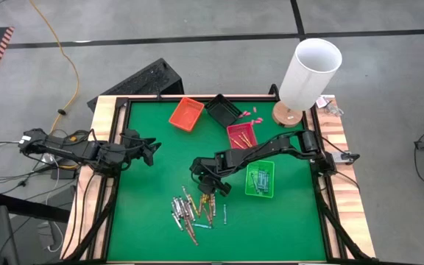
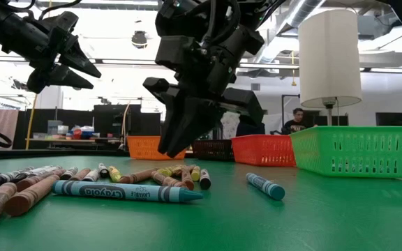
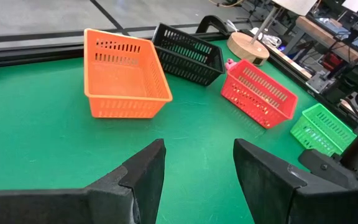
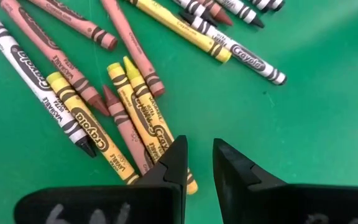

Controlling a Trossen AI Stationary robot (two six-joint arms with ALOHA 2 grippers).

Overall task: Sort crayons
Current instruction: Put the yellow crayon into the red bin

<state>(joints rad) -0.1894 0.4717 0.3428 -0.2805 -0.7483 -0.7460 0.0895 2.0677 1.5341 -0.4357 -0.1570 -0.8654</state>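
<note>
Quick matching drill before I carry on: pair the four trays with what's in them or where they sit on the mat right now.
1 orange tray
2 black tray
3 red tray
4 green tray

a holds blue crayons
b lies between the orange and red trays
c empty, farthest toward the left arm
d holds yellow-orange and reddish crayons

Pairs: 1-c, 2-b, 3-d, 4-a

high: overhead, far | low: table-level | wrists: close, forward

A: Background, high view? Grey floor (image 1: 197, 37), black tape line (image 1: 160, 40), yellow cable (image 1: 71, 66).
B: Low view? Ceiling lights (image 2: 117, 28); seated person (image 2: 297, 120) behind a white-shaded lamp (image 2: 330, 59).
</note>
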